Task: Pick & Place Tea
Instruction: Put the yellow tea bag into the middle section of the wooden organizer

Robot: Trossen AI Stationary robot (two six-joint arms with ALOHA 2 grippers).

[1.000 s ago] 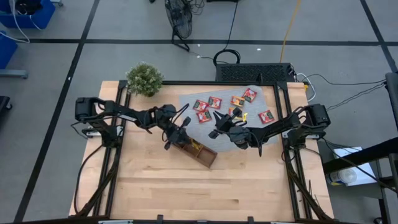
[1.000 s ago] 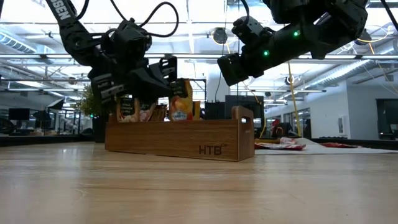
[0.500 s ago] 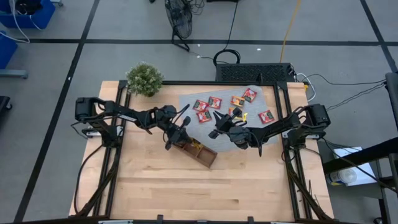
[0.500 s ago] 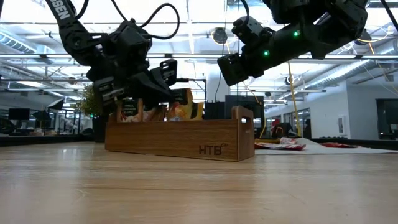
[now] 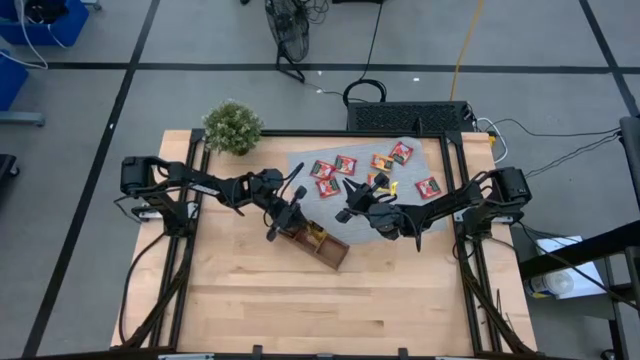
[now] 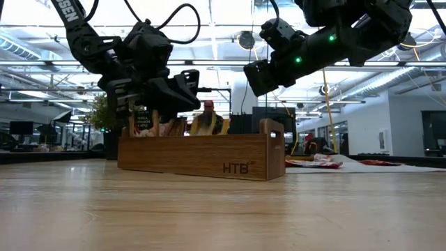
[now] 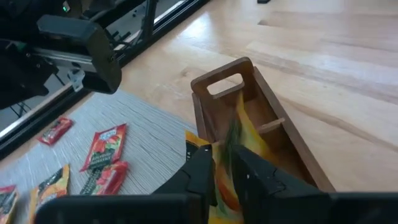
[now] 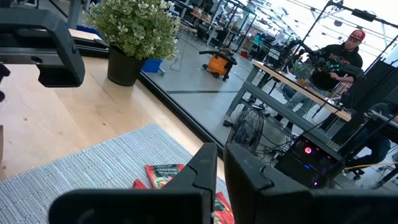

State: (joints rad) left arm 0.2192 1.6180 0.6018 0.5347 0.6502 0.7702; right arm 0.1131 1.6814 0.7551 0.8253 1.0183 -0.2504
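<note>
The step in hand looks like the placing: the left gripper (image 5: pixel 285 222) hangs over the near end of the brown wooden tray (image 6: pixel 202 159), its fingers narrowed on an orange-yellow tea sachet (image 7: pixel 239 134) that stands on edge and dips into the tray's middle compartment. In the low view the sachet's top (image 6: pixel 207 123) shows only a little above the tray wall, so it seems almost seated. Other sachets already stand in the compartment nearest the left arm (image 6: pixel 150 124).

The right gripper (image 5: pixel 347 213) hovers above the grey woven mat (image 5: pixel 305 157), clear of it. Its fingers sit close together with only a thin gap, and nothing is seen between them.

The rest of the tea lies flat on the mat: red and orange sachets (image 5: pixel 345 164) spread across it, with one red one (image 5: pixel 428 186) apart toward the right arm's base. A potted plant (image 5: pixel 232 126) stands at the table's far left corner, well away from the work.

Next, the left gripper would likely need to part its fingers and let the sachet drop fully in, then lift straight up so it does not drag the sachet or its neighbours out; the right arm is well placed to reach for another sachet on the mat
</note>
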